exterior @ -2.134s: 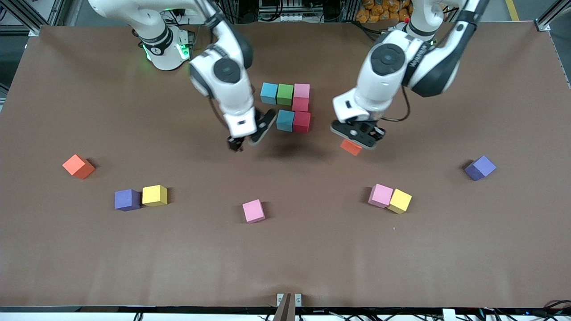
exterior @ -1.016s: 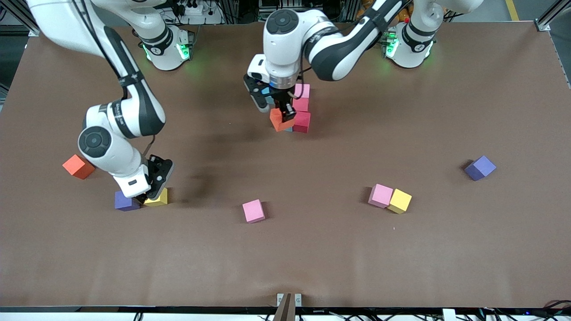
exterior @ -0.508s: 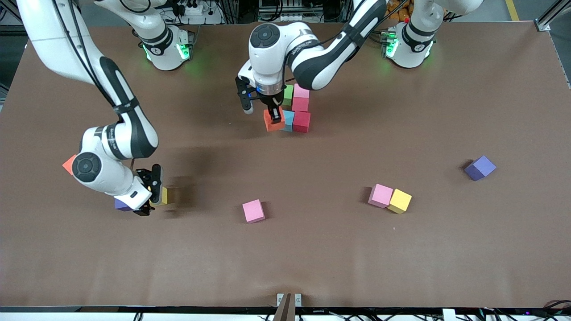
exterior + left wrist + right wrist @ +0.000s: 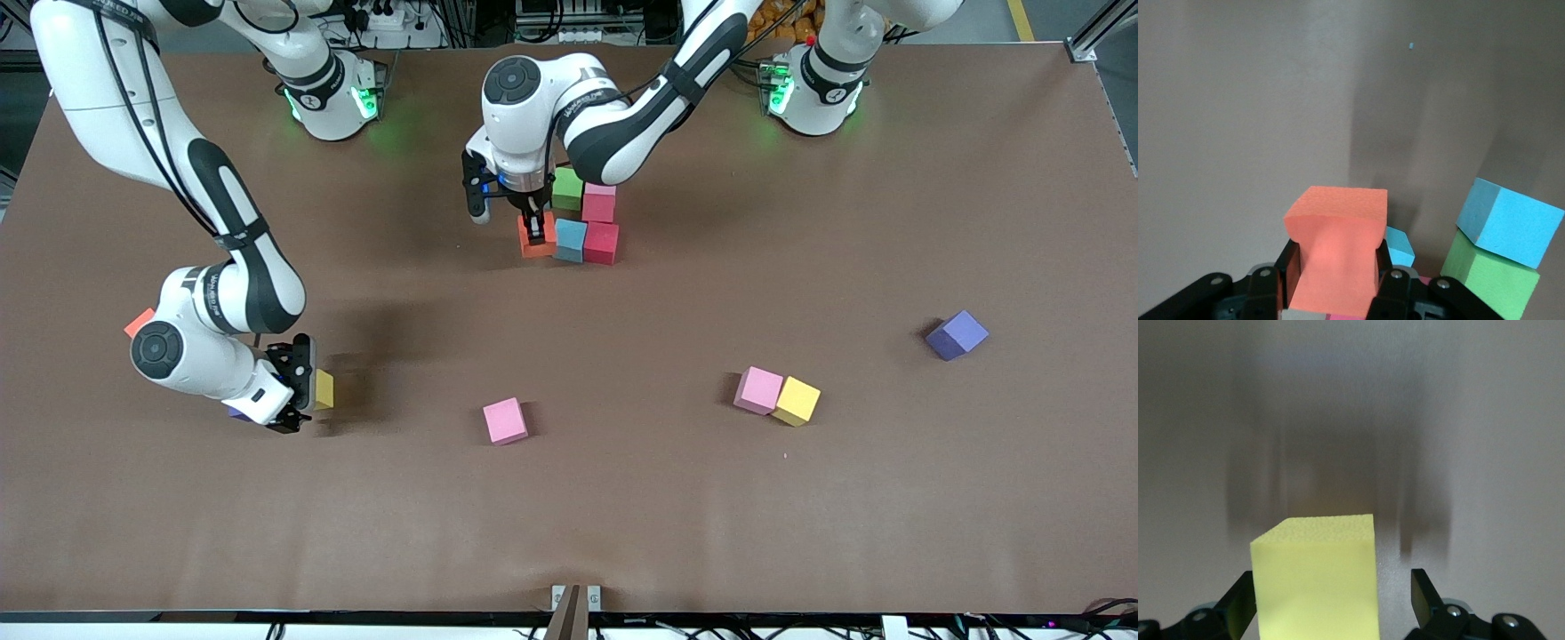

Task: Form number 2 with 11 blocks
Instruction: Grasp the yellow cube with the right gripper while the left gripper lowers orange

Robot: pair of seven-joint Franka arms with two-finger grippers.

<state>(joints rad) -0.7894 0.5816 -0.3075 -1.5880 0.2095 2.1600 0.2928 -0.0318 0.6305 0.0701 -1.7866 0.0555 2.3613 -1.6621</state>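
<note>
Bright, even overhead light across the brown table (image 4: 622, 498), no glare off the matte surface. Soft blurred shadows pooling under both arms, darkest at mid-left of the front view. Short crisp shadows hugging the scattered cubes. Green glow spilling around both bases at the top. Right wrist view streaked with vertical motion smear above the yellow cube (image 4: 1315, 577); left wrist view dimmer, fairly sharp, shadow bands slanting down the middle

The right arm covers nearly all of a purple cube (image 4: 236, 412) and most of an orange cube (image 4: 138, 321) on the worktop. The left arm hides one light blue cube of the number 2 (image 4: 580, 222) in the front view. The right wrist view's edge crops the yellow cube (image 4: 1315, 577).
</note>
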